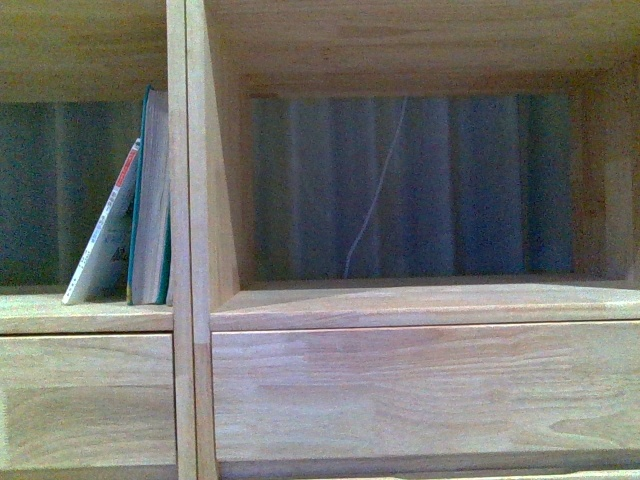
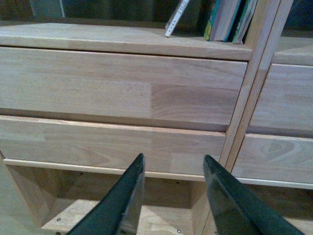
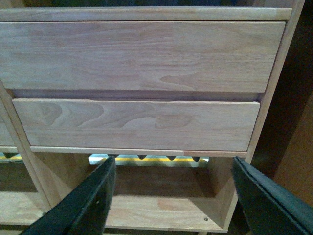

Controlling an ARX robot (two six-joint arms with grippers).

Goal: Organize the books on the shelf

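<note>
In the front view the light-wood shelf fills the frame, its upright divider running top to bottom left of centre. Both books stand in the cubby at the left edge of the frame, hard against that divider: the teal hardcover is nearly upright with its pale page edges facing out, and the thin white paperback with red spine marks leans against it from the left, its foot resting on the cubby floor. The large cubby to the right of the divider holds no books; a thin pale cord hangs against the dark ribbed backing behind it. Plain drawer fronts lie below both cubbies. In the left wrist view the left gripper shows at the bottom centre of the frame, its dark jaws spread moderately apart with nothing between them, in front of the lower drawer fronts; the two books appear at the top of that frame, right of centre. In the right wrist view the right gripper sits at the bottom of the frame, jaws spread wide and holding nothing, facing two stacked drawer fronts and an open lower cubby.
</note>
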